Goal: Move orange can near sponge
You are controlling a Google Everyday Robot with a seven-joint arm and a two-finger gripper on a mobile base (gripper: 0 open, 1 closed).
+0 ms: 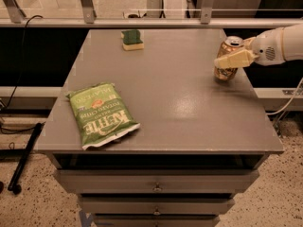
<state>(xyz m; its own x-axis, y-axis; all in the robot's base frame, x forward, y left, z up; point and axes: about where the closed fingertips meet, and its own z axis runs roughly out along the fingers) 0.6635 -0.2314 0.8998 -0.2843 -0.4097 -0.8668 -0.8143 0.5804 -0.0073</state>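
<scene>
Glossy metal can [225, 73], clasped by gripper's [227, 56] smooth plastic fingers [236, 58] at the semi-matt surface's [180, 108] right edge; crinkly glossy bag [102, 113].
</scene>
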